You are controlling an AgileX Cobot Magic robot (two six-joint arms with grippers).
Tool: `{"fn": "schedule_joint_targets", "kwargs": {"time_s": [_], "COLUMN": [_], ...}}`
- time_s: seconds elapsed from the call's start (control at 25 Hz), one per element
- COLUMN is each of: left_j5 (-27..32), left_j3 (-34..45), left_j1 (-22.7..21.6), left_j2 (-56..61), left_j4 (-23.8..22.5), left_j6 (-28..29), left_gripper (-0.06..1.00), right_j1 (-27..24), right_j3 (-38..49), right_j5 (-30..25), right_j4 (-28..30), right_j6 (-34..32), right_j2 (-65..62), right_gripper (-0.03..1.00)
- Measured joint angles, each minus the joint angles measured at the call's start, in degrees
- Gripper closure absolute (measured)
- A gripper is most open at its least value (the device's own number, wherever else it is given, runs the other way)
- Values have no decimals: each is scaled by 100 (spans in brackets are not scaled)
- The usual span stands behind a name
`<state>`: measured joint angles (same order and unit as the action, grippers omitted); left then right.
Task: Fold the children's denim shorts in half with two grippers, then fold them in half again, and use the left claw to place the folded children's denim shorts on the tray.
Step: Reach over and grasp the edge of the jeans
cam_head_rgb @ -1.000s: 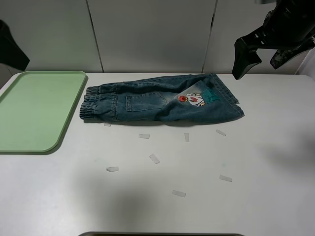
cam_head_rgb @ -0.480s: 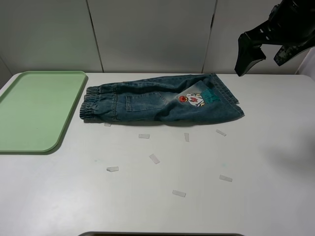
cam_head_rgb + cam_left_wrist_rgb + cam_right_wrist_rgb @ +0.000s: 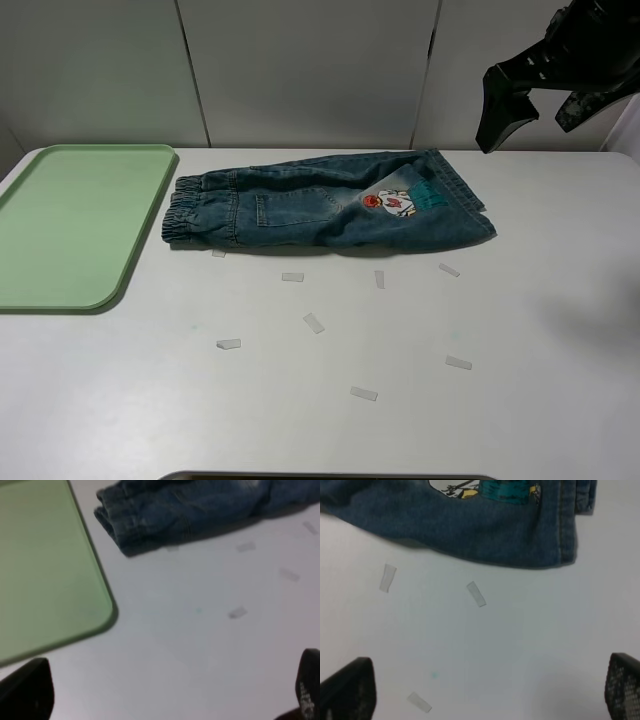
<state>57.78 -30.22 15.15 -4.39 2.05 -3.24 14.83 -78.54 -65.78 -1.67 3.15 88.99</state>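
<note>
The children's denim shorts (image 3: 300,205) lie flat on the white table, folded lengthwise. The elastic waist points toward the tray and the cartoon patch (image 3: 397,201) faces up near the hem. The light-green tray (image 3: 70,220) is at the left, with nothing on it. My right gripper (image 3: 535,112) hangs open and empty high above the table, beyond the hem end. In the right wrist view (image 3: 485,687) the hem (image 3: 520,535) shows below it. My left gripper (image 3: 167,692) is open and empty, off the exterior view. Its view shows the waist (image 3: 130,520) and the tray corner (image 3: 75,605).
Several small whitish tape strips (image 3: 314,322) are scattered on the table in front of the shorts. A grey panelled wall stands behind the table. The table's front edge runs along the bottom of the exterior view.
The left arm's dark shape at the left edge has left the exterior view. The right gripper has barely moved. The shorts have not moved.
</note>
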Motion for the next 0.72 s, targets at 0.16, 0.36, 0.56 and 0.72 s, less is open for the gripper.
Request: {"fn": "schedule_joint_targets", "kwargs": {"time_s": [0.16,0.36,0.56,0.72], "left_j5": [159,289,289,289], "left_j3": [121,184,184,184], "left_j1": [0,0,0,0], "left_j2": [57,75,75,75], "left_j4": [12,7,2,2], "left_j6": [-41,-107,-107,-109], "left_gripper": [-1,0,0,0], "right_j1": [0,0,0,0], "right_j3": [0,0,0,0], "right_j5": [15,42,42,42], "right_j4": [0,0,0,0], "right_j6": [0,-12,-16,-16], "right_j2": [0,0,0,0], "right_gripper": [27,27,27,27]}}
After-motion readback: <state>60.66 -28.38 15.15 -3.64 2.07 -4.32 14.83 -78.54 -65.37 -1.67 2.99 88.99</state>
